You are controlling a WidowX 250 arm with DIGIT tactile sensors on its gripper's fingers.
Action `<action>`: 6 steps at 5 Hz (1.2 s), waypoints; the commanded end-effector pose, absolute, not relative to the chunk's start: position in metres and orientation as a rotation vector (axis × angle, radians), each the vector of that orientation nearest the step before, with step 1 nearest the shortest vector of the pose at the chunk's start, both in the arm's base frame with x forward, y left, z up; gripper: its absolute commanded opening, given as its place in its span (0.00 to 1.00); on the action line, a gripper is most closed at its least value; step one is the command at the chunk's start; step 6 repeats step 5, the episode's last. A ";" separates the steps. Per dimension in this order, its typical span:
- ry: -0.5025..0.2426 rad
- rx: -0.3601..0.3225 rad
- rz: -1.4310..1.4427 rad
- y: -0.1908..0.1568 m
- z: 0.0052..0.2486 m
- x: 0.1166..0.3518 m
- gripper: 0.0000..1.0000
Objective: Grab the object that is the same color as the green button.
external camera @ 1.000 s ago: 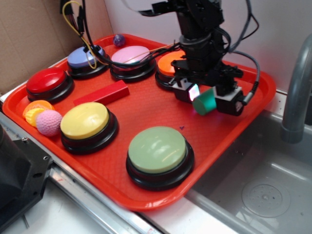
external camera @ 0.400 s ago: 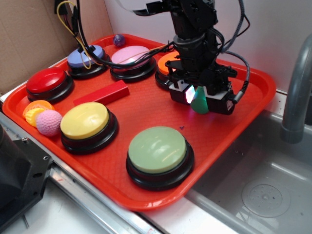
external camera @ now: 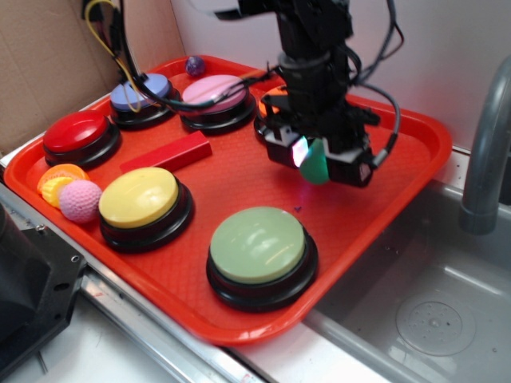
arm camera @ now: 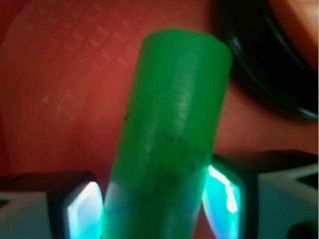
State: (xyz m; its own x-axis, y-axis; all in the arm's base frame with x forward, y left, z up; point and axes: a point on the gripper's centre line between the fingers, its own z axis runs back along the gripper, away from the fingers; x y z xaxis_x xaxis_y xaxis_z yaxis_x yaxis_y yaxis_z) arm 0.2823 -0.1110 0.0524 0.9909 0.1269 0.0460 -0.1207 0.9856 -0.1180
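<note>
Two glowing pads [arm camera: 82,206] of my gripper [external camera: 317,162] press against the green cylinder [arm camera: 169,139] from either side, so I am clenched on it; in the wrist view the cylinder fills the middle, tilted a little, its far end pointing toward the red tray [external camera: 399,187] floor, with the black base of the orange button [external camera: 275,100] curving past at the upper right; in the exterior view the green cylinder [external camera: 315,165] shows only as a small patch between my fingers, and whether it touches the tray I cannot tell; I hang over the back right part of the tray, just in front of the orange button and well behind the green button [external camera: 259,244], which sits on its black base near the tray's front edge; the yellow button [external camera: 140,197] lies to the left of that, with a pink knitted ball [external camera: 80,200] and an orange and yellow toy [external camera: 56,180] beside it; the red bar [external camera: 167,154] lies flat between the yellow button and the pink button [external camera: 214,90]; a red button [external camera: 77,132], a blue button [external camera: 140,93] and a small purple ball [external camera: 195,65] line the back left; a grey faucet [external camera: 487,144] stands over the sink [external camera: 415,319] at the right.
</note>
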 end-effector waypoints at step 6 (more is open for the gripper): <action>-0.122 -0.021 0.104 0.008 0.178 0.195 0.00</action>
